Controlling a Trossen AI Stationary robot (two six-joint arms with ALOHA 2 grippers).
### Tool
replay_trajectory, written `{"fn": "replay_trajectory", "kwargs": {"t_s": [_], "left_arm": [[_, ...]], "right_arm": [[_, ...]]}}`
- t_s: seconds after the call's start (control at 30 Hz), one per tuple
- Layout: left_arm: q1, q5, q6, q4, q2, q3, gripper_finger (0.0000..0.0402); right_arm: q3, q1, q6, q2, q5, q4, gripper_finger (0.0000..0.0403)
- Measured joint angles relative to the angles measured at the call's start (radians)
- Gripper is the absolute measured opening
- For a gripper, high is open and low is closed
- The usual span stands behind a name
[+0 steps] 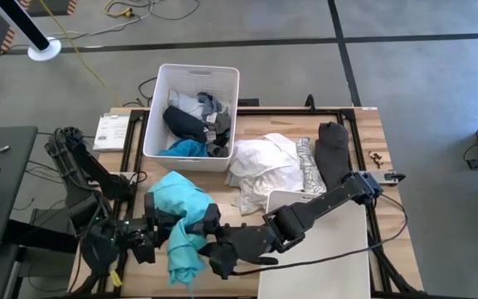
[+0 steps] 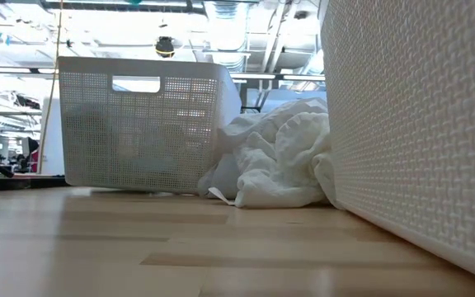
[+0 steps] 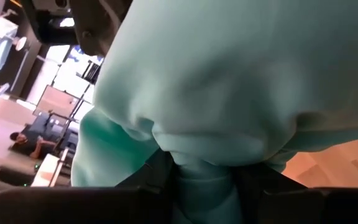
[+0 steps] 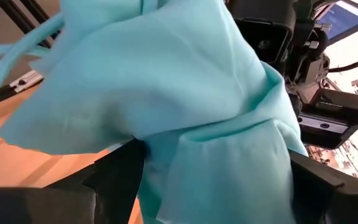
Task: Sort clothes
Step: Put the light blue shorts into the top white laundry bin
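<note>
A teal garment [image 1: 181, 220] is bunched up at the table's near left, held by my left gripper. My left gripper [image 1: 158, 226] is shut on its left side and my right gripper [image 1: 208, 235] is open around its right side. The cloth fills the left wrist view [image 3: 229, 81] and the right wrist view [image 4: 166, 93]. Its lower end [image 1: 185, 267] hangs toward the near edge. A white garment [image 1: 264, 166], a grey-white patterned one [image 1: 307, 166] and a dark one [image 1: 332, 149] lie on the table at the middle right. My left gripper pinches a bunched fold of the teal garment [image 3: 204, 180] between its two fingers, coming level from the table's left. Several layers bulge out over the fingers. The cloth hangs slack. My right gripper has a gathered fold of the teal garment [image 4: 216, 168] between its two open fingers [image 4: 120, 171], coming level from the table's right. The cloth spreads out beyond the fingers and hangs slack.
A white bin [image 1: 191, 112] at the far middle holds dark, grey and blue clothes. A second white bin [image 1: 322, 249] stands at the near right under my right arm. A white booklet [image 1: 110, 131] lies at the far left. The low view shows the perforated bin [image 2: 138, 124] and the white garment [image 2: 279, 157].
</note>
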Motion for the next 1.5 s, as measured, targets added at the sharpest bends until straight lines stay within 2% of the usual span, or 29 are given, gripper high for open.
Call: {"fn": "replay_trajectory", "kwargs": {"t_s": [0.3,0.47,0.6,0.83,0.9,1.07,1.2,1.33,1.5], "left_arm": [[0.013,0.068,0.007,0.025,0.001,0.0,0.0087],[0.03,0.09,0.01,0.043,0.001,0.0,0.0087],[0.044,0.102,0.013,0.047,0.001,0.0,0.0087],[0.077,0.193,-0.046,0.026,0.001,0.0,0.0119],[0.079,0.194,-0.061,0.011,0.001,0.0,0.013],[0.074,0.132,-0.085,-0.023,-0.002,0.0,0.0158],[0.058,0.068,-0.148,-0.108,-0.029,0.0,0.018],[0.033,-0.004,-0.248,-0.219,-0.075,0.0,0.0199],[0.013,-0.039,-0.431,-0.403,-0.139,0.0,0.0211]], "right_arm": [[-0.001,-0.002,-0.014,0.002,0.003,0.051,0.0324],[-0.002,-0.008,-0.007,0.003,0.007,0.064,0.0287],[-0.002,-0.01,-0.004,0.003,0.011,0.065,0.0229],[-0.002,-0.01,-0.017,0.003,0.012,0.054,0.0055],[-0.002,-0.01,-0.028,0.003,0.017,0.043,0.0022],[-0.002,-0.008,-0.039,0.003,0.037,0.038,0.0021],[-0.002,-0.002,-0.068,0.003,0.113,0.035,0.0021],[-0.002,-0.002,-0.091,0.003,0.172,0.031,0.0021],[-0.002,-0.011,-0.105,0.003,0.227,0.03,0.0021]]}}
